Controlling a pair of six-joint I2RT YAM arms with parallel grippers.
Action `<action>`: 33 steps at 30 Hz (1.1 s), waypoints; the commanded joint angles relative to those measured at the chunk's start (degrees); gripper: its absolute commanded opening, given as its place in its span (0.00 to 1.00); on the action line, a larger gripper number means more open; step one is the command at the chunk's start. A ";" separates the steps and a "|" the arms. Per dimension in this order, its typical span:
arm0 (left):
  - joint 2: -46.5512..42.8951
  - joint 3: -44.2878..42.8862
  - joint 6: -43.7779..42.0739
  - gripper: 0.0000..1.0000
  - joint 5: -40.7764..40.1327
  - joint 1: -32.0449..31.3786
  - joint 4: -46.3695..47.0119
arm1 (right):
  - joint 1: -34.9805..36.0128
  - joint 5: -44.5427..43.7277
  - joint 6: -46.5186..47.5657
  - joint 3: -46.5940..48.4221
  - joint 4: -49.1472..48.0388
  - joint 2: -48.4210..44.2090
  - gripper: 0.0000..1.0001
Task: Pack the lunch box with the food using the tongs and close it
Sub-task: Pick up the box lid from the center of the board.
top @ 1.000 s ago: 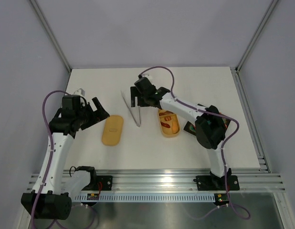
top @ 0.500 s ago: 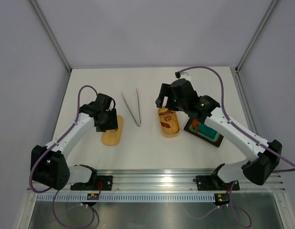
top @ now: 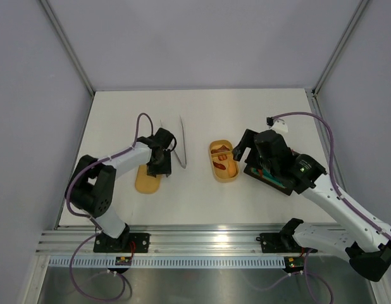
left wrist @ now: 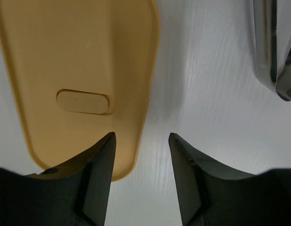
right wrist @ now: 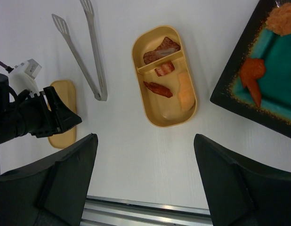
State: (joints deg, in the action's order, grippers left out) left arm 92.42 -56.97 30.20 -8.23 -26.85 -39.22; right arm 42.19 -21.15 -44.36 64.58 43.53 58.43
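Fingers of left arm (left wrist: 99,172) half-open astride lid (left wrist: 79,52) edge; right fingers (right wrist: 65,183) wide open, empty

A lab test cell: white table (top: 202,199), plain grey walls (top: 202,38), aluminium mounting rail (top: 208,238).

Bare table (top: 198,187) runs between tongs (right wrist: 99,87) and box (right wrist: 166,110) down to the near edge. Lid (left wrist: 79,56) lies left of the tongs; tray (right wrist: 225,94) blocks the box's right side.
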 commanded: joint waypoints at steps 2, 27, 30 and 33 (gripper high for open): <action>4.34 -3.67 1.88 0.50 -4.07 -1.10 2.84 | -0.36 -3.11 -3.36 -3.57 1.82 -1.83 0.91; -14.10 -3.33 4.78 0.00 12.97 -3.03 0.81 | -0.36 3.82 -1.08 -0.86 -1.42 6.95 0.96; -15.25 -1.66 6.63 0.00 14.29 -3.82 2.74 | -0.36 8.37 -0.29 -1.20 -4.75 7.92 0.94; -15.69 -2.00 7.68 0.00 14.99 -4.26 3.10 | -0.27 19.27 0.50 -3.66 -12.72 9.50 0.89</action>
State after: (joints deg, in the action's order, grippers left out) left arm 78.87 -58.70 35.73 3.57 -30.55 -39.13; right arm 42.04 -13.04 -45.36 61.12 40.47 67.05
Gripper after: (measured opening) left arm 0.008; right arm 0.906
